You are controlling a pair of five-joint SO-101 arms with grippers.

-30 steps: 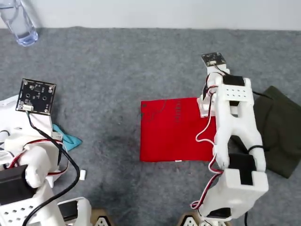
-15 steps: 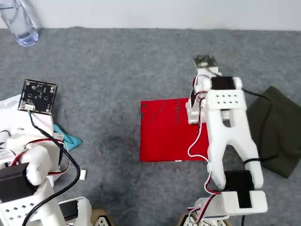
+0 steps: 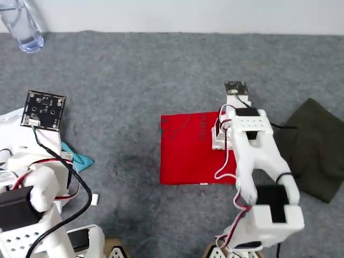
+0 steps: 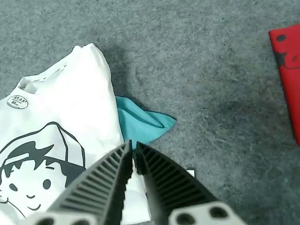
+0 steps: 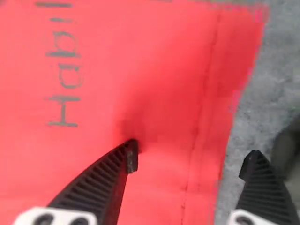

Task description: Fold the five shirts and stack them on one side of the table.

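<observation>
A folded red shirt (image 3: pixel 188 148) lies flat at the table's middle. My right gripper (image 5: pixel 192 161) is open, low over its right edge: one finger (image 5: pixel 123 161) rests on the red shirt (image 5: pixel 117 70), the other (image 5: pixel 253 171) is over the grey carpet past the hem. In the high view the right arm (image 3: pixel 247 140) covers that edge. A white shirt with a cartoon face (image 4: pixel 56 122) lies over a teal shirt (image 4: pixel 140 123) at the left. My left gripper (image 4: pixel 132 149) is shut well above the white shirt's edge. A dark green shirt (image 3: pixel 314 150) lies folded flat at the right.
A clear plastic bottle (image 3: pixel 21 27) stands at the far left corner. A small white tag (image 3: pixel 94 200) lies on the carpet near the left arm's base. Grey carpet (image 3: pixel 123 80) stretches bare across the back and between the two arms.
The right arm shifted left, then drew back toward its base, bringing its gripper down over the red shirt's right edge. The left arm and the shirts stayed put.
</observation>
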